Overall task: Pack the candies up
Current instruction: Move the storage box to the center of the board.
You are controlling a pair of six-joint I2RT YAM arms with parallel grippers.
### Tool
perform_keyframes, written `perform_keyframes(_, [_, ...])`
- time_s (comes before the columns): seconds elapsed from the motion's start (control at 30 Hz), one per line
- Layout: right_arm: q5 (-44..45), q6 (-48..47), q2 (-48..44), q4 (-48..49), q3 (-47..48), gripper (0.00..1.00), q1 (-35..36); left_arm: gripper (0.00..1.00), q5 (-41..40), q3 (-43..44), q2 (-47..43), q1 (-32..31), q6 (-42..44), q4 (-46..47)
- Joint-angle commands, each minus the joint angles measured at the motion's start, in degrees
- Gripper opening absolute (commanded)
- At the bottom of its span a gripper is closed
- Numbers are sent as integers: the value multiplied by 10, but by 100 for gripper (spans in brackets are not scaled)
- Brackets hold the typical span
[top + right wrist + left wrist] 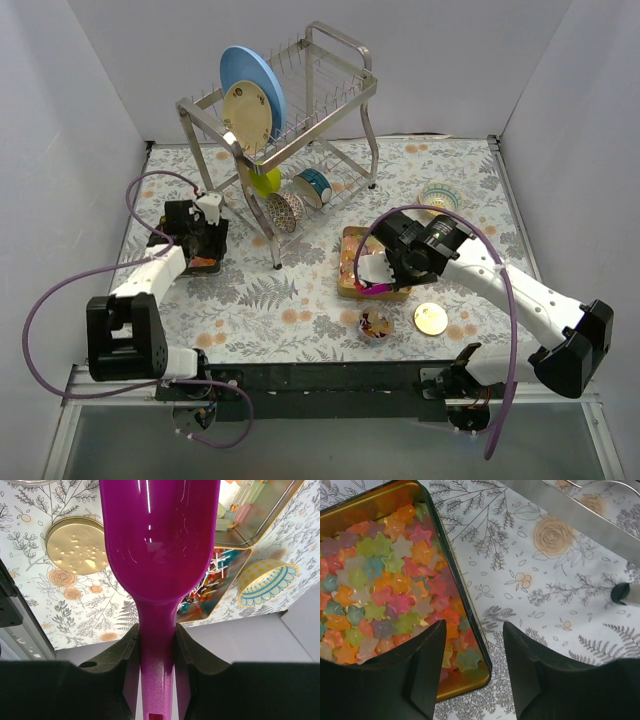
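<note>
Star-shaped candies (385, 575) in many colours fill a gold-lined tin (462, 682) at the table's left (207, 263). My left gripper (475, 625) stands open astride the tin's right wall, one finger over the candies, the other over the tablecloth. My right gripper (156, 630) is shut on the handle of a purple scoop (160, 540), held over a gold tray (347, 288) near the middle of the table. Below the scoop, that tray holds pastel pieces (240, 507). A small jar (376, 323) with reddish candies stands in front of the tray.
A round gold lid (431, 318) lies right of the jar. A patterned bowl (438, 196) sits at the back right. A metal dish rack (300, 110) with plates and cups stands at the back centre; one rack foot (621, 593) is near my left gripper.
</note>
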Motion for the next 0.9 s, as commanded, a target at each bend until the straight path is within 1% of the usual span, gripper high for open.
perform_keyframes(0.0, [-10, 23, -20, 3, -7, 1, -10, 46, -21, 35, 44, 3, -21, 36])
perform_keyframes(0.07, [-10, 22, -21, 8, -11, 1, -12, 43, -24, 36, 58, 3, -19, 31])
perform_keyframes(0.17, [-9, 20, -21, 13, -14, 1, -16, 29, -19, 20, 56, 3, -13, 28])
perform_keyframes(0.2, [-9, 18, -21, 13, -13, 1, -18, 22, -15, 14, 49, 3, -6, 24])
perform_keyframes(0.3, [-10, 17, -18, 19, -14, 1, -19, 14, -10, -13, 9, 3, 9, 11])
perform_keyframes(0.33, [-10, 17, -18, 20, -17, 1, -19, 10, -9, -18, -11, 3, 16, 1])
perform_keyframes(0.43, [-14, 15, -20, 26, -23, 1, -19, 4, -5, -39, -44, 3, 37, -34])
perform_keyframes(0.47, [-15, 13, -20, 27, -25, 1, -19, 2, -5, -54, -69, 4, 42, -42])
perform_keyframes(0.57, [-15, 10, -19, 30, -26, 1, -19, 0, -3, -72, -120, 3, 56, -77])
perform_keyframes(0.73, [-18, 5, -14, 30, -24, 1, -20, 0, 5, -81, -181, 4, 88, -181])
perform_keyframes(0.8, [-18, 2, -8, 31, -25, 1, -20, 0, 4, -89, -218, 4, 119, -220])
perform_keyframes(0.87, [-18, 1, -5, 34, -23, 1, -20, 0, 20, -95, -241, 5, 151, -251])
